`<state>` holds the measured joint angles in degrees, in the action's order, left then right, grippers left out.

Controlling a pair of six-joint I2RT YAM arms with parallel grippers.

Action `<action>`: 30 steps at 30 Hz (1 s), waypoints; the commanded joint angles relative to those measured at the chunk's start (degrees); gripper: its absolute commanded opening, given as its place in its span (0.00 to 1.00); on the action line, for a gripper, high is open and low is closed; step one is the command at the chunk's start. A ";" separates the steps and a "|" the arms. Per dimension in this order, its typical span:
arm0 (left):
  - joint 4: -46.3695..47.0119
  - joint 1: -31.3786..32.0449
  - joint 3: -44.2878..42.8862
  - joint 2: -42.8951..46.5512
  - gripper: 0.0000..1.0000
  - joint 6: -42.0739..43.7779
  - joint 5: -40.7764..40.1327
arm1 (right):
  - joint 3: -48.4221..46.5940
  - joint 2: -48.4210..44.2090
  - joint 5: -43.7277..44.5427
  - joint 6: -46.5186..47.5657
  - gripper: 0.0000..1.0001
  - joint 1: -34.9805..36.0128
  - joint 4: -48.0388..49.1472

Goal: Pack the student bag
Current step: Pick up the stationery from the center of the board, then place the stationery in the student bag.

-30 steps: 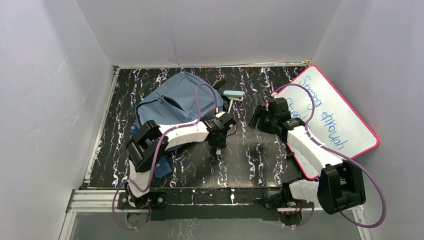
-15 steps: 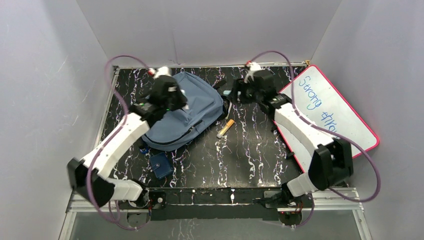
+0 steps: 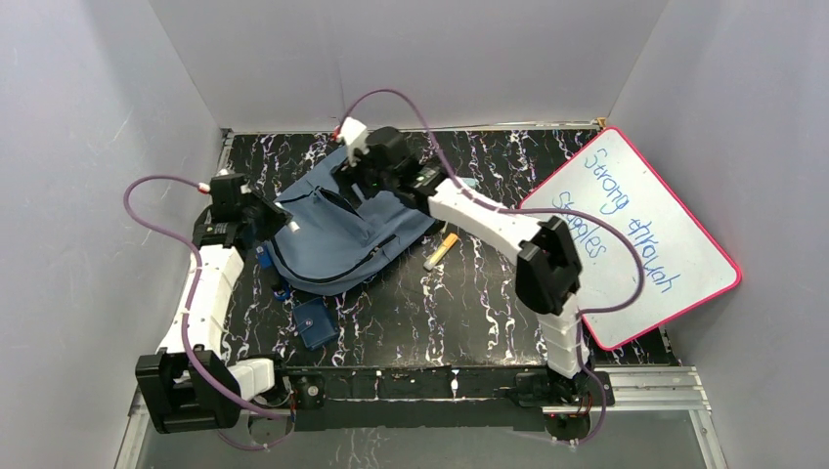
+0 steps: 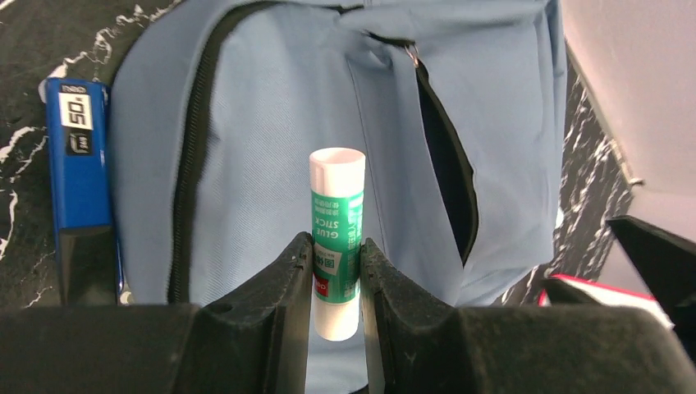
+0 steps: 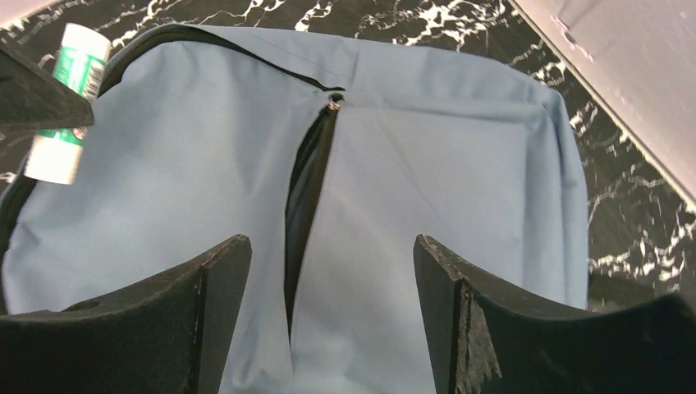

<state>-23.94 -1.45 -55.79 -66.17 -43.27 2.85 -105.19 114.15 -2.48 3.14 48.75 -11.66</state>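
I see a pink-framed whiteboard (image 3: 635, 234) at the right, an orange marker (image 3: 441, 251) mid-table, a dark-blue pouch (image 3: 315, 323) near left, and a blue box (image 4: 78, 164) far left.

My left pincer (image 4: 336, 248) is matt black, and so is my right pincer (image 5: 328, 246). The small cylindrical glue stick (image 4: 336, 185) is white at cap and base, with a green label lettered in white. The large soft fabric student bag (image 4: 271, 123) is slate blue with black zippers. Left of it, a rectangular box (image 4: 78, 164) is bright blue with white print. The table (image 3: 489, 303) is black, veined with white marbling. On the right, the flat white board (image 3: 675, 225) has a pink-red rim and blue handwriting.
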 commanded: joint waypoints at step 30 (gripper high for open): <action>21.32 -6.52 8.93 0.64 0.00 -4.56 22.27 | -16.63 15.36 21.83 18.62 0.29 5.84 -1.15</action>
<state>-11.38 -7.77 -48.23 -65.39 -45.08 19.81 -119.59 130.89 19.70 22.76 55.13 -15.77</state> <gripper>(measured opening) 0.217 0.354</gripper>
